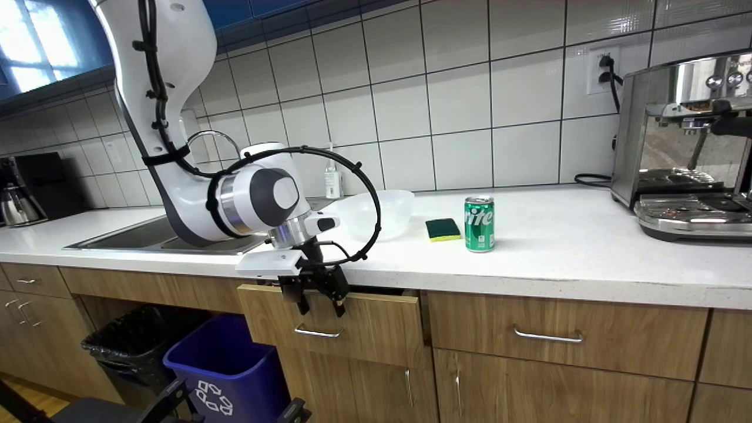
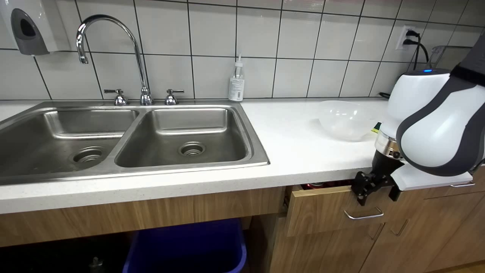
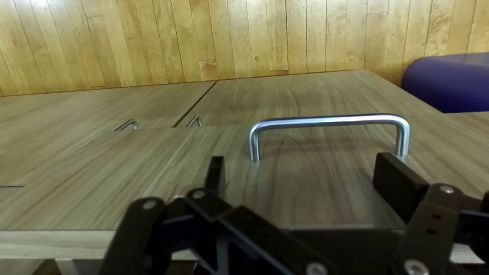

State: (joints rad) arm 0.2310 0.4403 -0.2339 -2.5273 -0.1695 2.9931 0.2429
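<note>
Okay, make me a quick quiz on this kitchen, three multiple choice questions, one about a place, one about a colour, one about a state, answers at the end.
1. Where is the sponge?
A) In the bowl
B) On the floor
C) On the counter, beside the can

2. What is the can's main colour?
A) Green
B) Orange
C) Purple

3. How does the drawer by the gripper stand?
A) Fully shut
B) Partly open
C) Lifted right out

1: C, since an exterior view shows it lying there.
2: A, since its sides show green.
3: B, since both exterior views show its front pulled forward, the inside showing behind it.
</note>
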